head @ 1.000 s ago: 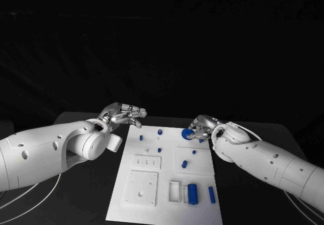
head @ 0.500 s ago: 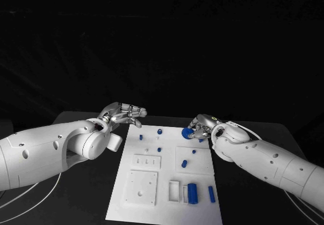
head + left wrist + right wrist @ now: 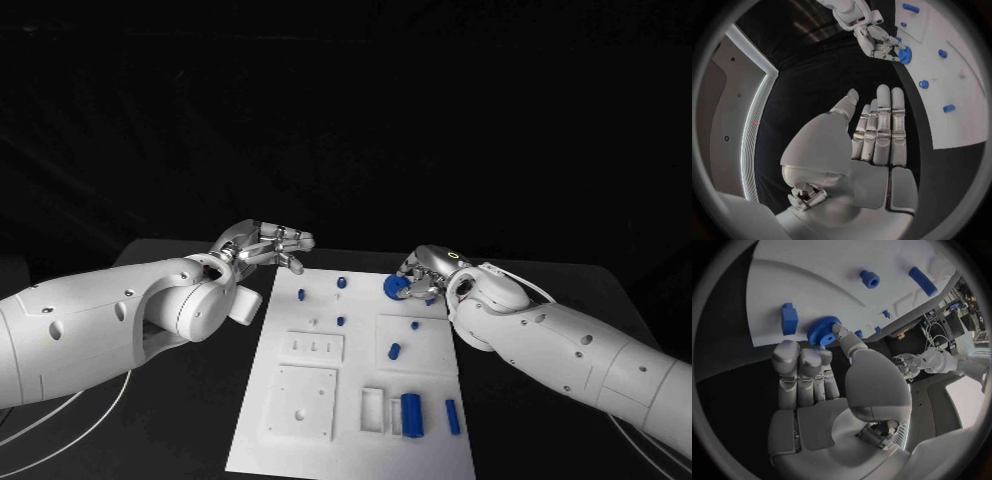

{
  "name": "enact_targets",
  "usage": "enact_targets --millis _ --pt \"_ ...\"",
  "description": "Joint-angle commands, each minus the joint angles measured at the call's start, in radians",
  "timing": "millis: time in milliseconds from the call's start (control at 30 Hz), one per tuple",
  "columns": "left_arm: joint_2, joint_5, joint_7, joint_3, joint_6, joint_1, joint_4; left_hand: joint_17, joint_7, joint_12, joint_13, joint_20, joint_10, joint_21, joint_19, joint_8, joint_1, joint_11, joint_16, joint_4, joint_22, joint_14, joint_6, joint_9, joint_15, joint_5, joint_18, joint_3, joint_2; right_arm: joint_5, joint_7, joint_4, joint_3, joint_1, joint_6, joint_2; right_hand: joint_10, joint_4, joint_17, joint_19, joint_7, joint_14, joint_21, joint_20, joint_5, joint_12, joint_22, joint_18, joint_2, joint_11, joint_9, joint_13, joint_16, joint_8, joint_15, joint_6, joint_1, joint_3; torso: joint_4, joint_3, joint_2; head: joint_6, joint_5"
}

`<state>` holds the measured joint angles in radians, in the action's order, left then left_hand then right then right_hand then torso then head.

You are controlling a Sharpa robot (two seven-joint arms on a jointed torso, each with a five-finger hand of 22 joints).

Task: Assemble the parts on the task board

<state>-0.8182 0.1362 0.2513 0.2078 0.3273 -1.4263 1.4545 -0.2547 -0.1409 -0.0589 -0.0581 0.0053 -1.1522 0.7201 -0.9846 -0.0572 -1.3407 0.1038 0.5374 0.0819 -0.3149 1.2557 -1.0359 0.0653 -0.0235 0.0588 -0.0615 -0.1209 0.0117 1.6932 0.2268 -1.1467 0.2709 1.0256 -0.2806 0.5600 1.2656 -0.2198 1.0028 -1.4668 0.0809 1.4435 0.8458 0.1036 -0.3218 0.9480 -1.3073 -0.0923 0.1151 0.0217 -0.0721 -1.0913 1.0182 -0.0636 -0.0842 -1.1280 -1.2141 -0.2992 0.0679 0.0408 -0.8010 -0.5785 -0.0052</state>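
Note:
The white task board (image 3: pixel 361 440) lies in the middle of the black table. My right hand (image 3: pixel 427 272) hovers over its far right corner and pinches a blue gear (image 3: pixel 392 286) between thumb and fingers. In the right wrist view the gear (image 3: pixel 822 331) sits over the board, at its edge (image 3: pixel 829 285), next to a blue block (image 3: pixel 789 318). My left hand (image 3: pixel 268 243) hangs beyond the board's far left corner, holding nothing. Its fingers (image 3: pixel 881 125) are straight and side by side.
Small blue pegs (image 3: pixel 302 295) stand near the board's far end. A blue oblong (image 3: pixel 394 350) lies on the right square panel. A larger blue cylinder (image 3: pixel 413 412) and a thin blue bar (image 3: pixel 451 415) lie at the near right. White recessed blocks (image 3: pixel 304 400) sit at the near left.
My right hand has drifted slightly left with the blue gear. The left hand has stayed in place.

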Motion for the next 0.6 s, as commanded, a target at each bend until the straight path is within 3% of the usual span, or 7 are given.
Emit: enact_targets --millis 33,433,600 --pt "0.001 0.004 0.004 0.0 -0.011 0.0 0.001 0.002 0.003 -0.001 -0.001 0.001 0.006 0.005 0.008 -0.006 -0.001 -0.002 -0.005 0.002 0.001 -0.003 0.005 0.001 -0.001 0.008 -0.019 -0.004 -0.009 0.036 0.026 -0.022 0.0 0.001 -0.041 0.002 0.005 0.009 0.002 -0.046 0.001 0.003 0.004 0.005 -0.008 0.005 -0.104 0.01 0.004 0.003 0.001 -0.001 0.004 0.001 -0.005 -0.01 0.005 0.001 0.0015 0.0005 0.0 0.0 0.001" --pt "0.003 0.003 0.005 -0.001 -0.009 -0.001 -0.001 0.002 0.003 -0.001 -0.001 0.001 0.007 0.012 0.014 -0.006 0.006 -0.002 -0.006 0.007 -0.001 -0.004 0.005 0.001 -0.001 0.009 -0.019 -0.013 -0.007 0.097 0.054 -0.108 0.0 0.007 -0.093 -0.016 0.011 0.034 0.003 -0.049 -0.001 0.004 0.016 0.006 -0.011 0.008 -0.106 0.012 0.017 0.003 0.002 -0.005 0.005 0.001 -0.006 -0.014 0.001 -0.003 0.0006 0.0011 -0.001 0.008 0.007" --pt "0.005 0.003 0.005 -0.001 -0.009 -0.001 -0.001 0.002 0.003 -0.001 -0.001 0.001 0.007 0.012 0.014 -0.006 0.006 -0.002 -0.006 0.007 -0.001 -0.004 0.005 0.001 -0.001 0.009 -0.019 -0.013 -0.007 0.114 0.058 -0.114 -0.008 0.007 -0.099 -0.042 0.011 0.039 0.002 -0.049 -0.001 0.004 0.016 0.006 -0.009 0.008 -0.106 0.012 0.019 0.003 0.002 -0.006 0.004 0.001 -0.006 -0.013 0.0 -0.003 0.001 0.0008 0.0 0.012 0.005"
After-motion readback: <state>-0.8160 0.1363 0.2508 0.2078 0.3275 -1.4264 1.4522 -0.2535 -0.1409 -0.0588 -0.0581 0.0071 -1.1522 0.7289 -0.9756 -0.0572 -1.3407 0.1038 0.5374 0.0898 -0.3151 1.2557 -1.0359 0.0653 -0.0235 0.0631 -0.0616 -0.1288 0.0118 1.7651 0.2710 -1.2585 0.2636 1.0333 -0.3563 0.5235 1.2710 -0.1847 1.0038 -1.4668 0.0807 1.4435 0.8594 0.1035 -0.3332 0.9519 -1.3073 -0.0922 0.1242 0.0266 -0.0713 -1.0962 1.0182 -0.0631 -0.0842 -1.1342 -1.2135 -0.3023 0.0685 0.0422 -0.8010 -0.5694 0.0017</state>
